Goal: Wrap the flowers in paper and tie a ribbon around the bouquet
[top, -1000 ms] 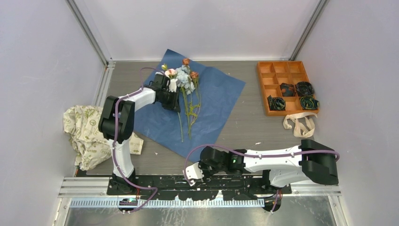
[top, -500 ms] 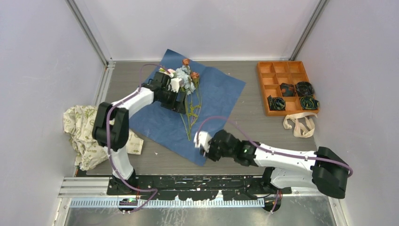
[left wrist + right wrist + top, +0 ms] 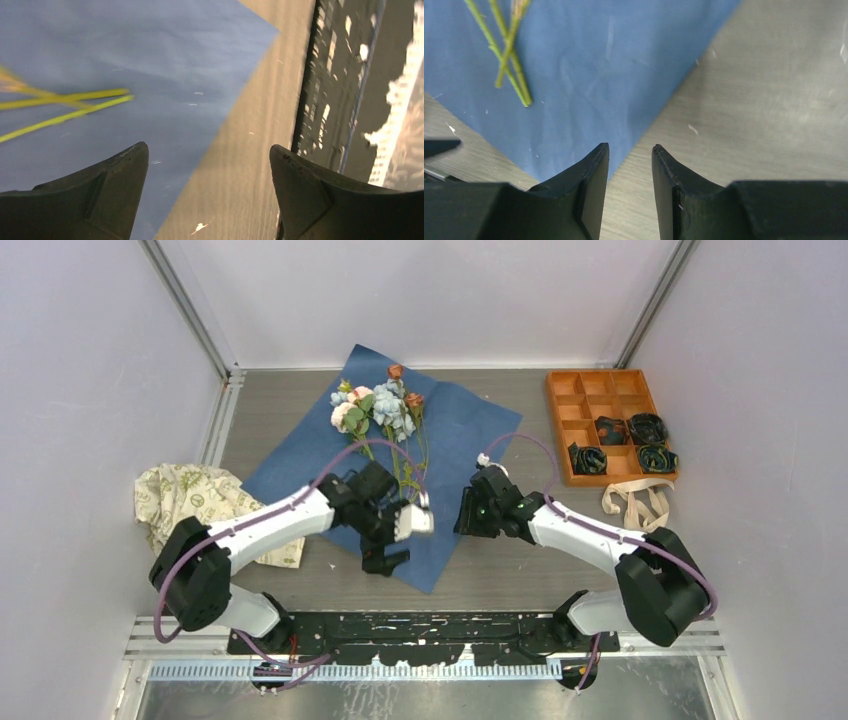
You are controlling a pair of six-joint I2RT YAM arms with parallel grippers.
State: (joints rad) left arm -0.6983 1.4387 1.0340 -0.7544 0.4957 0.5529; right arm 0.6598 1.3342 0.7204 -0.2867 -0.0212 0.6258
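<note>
At the near corner of the paper [image 3: 470, 430], which is lying flat on the bench [image 3: 520, 520] dark face up, the left gripper [image 3: 207, 150] is hovering with jaws spread wide and gripping nothing, straddling the sheet's near-left edge. The right gripper [image 3: 630, 147] is hanging over the near-right edge, jaws only partly apart, also empty. The flowers [image 3: 385, 410] are lying loose along the paper's middle, blooms toward its far corner. Any pinch at so thin a sheet is risking a miss or a crease, and a quick lift could be sending the loose stalks [image 3: 511, 75] rolling off-centre.
</note>
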